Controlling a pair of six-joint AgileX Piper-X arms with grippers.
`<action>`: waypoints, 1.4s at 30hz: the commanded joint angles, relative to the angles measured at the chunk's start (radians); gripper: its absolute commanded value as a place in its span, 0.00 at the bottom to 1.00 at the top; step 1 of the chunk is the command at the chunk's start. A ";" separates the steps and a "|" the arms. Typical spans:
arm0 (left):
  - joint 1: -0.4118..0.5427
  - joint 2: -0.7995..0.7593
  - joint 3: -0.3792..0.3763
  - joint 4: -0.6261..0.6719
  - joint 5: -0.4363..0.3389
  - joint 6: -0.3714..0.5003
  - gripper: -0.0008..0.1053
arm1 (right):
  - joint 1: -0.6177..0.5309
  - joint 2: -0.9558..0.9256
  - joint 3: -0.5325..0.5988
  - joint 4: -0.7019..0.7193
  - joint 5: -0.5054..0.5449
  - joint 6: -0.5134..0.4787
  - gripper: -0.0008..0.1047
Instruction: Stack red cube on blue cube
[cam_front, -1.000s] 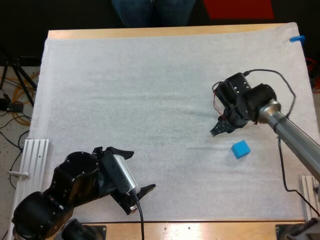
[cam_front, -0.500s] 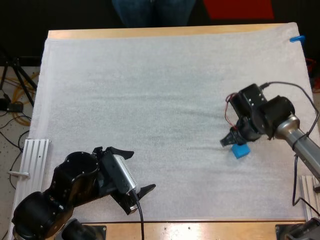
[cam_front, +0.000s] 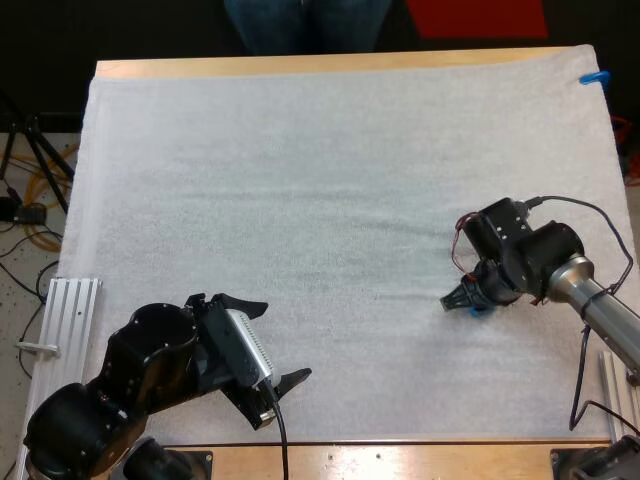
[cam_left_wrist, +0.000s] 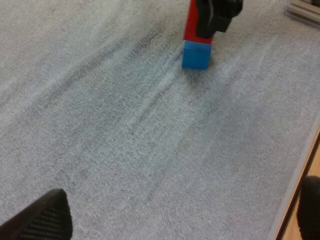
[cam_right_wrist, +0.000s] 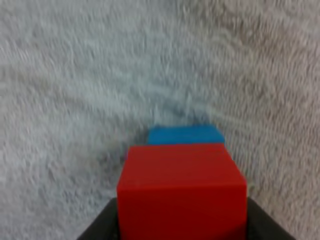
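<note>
What the right gripper holds: the red cube (cam_right_wrist: 182, 187) is clamped by the right gripper (cam_front: 463, 302), with a black finger (cam_right_wrist: 102, 225) pressed against each side of it.
Red cube: it is held directly over the blue cube (cam_right_wrist: 185, 135). From the left wrist view its underside is seen meeting the blue cube's top, and no gap can be made out between them.
Blue cube: it is set on the white mat (cam_front: 300, 180), toward the right side and nearer the front edge than the far one.
Left gripper: the left gripper (cam_front: 287, 339) is kept released at the front left of the mat, well apart from both cubes. Its fingers (cam_left_wrist: 42, 217) are spread wide and clear of any thing.
Between the grippers: bare mat is crossed by faint ridges in the pile.
Surroundings: the wooden table (cam_front: 300, 64) is seen as a strip beyond the mat's far edge. A metal rail (cam_front: 70, 320) is laid beside the mat's left edge. A person's legs (cam_front: 305, 20) are placed at the table's far side.
Hidden from above: the red cube is covered by the right gripper and its wrist, and the blue cube is reduced to a sliver at the fingertips.
Hidden from the wrists: the red cube's upper part is covered by the right gripper in the left wrist view. Most of the blue cube is masked by the red cube in the right wrist view. Whether the two cubes' edges are squared cannot be told.
</note>
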 joint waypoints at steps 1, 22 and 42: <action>-0.004 -0.002 -0.004 -0.003 -0.009 -0.001 0.83 | -0.003 -0.010 -0.003 -0.018 -0.002 0.007 0.23; -0.004 -0.002 -0.004 -0.003 -0.007 -0.001 0.83 | -0.003 0.048 0.020 -0.017 0.028 0.041 0.75; -0.004 -0.002 -0.004 -0.020 -0.014 -0.046 0.83 | -0.003 -0.267 -0.074 0.127 -0.032 0.077 0.81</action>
